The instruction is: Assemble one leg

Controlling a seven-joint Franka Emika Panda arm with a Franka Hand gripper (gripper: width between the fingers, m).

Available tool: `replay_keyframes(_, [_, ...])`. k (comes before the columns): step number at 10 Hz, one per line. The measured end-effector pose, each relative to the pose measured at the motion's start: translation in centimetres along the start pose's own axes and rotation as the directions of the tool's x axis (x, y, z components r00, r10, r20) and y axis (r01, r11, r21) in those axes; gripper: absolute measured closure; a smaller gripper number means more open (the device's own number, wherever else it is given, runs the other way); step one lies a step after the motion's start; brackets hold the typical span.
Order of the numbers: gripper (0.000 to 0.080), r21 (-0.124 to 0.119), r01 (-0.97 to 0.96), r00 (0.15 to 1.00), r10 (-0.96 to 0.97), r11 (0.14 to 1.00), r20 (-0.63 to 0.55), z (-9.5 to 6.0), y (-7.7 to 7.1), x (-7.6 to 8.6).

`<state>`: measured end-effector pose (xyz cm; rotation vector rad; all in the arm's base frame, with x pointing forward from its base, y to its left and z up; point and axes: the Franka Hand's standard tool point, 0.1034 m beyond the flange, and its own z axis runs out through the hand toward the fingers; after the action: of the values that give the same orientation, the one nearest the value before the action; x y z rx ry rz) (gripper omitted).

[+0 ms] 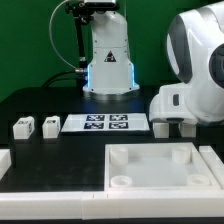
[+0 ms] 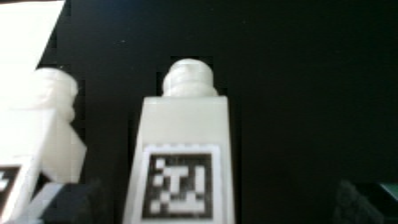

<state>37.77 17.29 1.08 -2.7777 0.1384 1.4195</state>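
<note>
Leg (image 2: 185, 130) directly under the gripper (image 2: 205, 199), its long axis running between the wide-open, empty jaws; second leg (image 2: 45, 118) lies just beside it.

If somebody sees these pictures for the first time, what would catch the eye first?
Probably the large white tray with round corner sockets, at the front of the exterior view. In the wrist view, a white leg bearing a square marker fills much of the picture, with a second leg beside it.
</note>
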Motion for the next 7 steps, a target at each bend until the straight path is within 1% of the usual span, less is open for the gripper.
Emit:
replay_keyframes(2, [0.015,-0.005,-0.01,1.0,0.01,1.0,0.003,0.27,-0.2,0.0])
replay_keyframes(3, [0.0277,-0.005,-0.011,1.0,0.011,1.0,0.004,0.29,-0.17,0.0])
replay_keyframes(4, [0.0277,-0.005,-0.011,1.0,0.011,1.0,0.004,0.29,-0.17,0.0])
replay_keyframes(5, [0.0415,-0.005,-0.01,1.0,0.01,1.0,0.004,0.3,-0.17,0.0])
replay_keyframes(6, [0.051,-0.005,-0.01,1.0,0.01,1.0,0.004,0.29,-0.17,0.0])
replay_keyframes(7, [0.0509,-0.005,-0.01,1.0,0.01,1.0,0.004,0.29,-0.17,0.0])
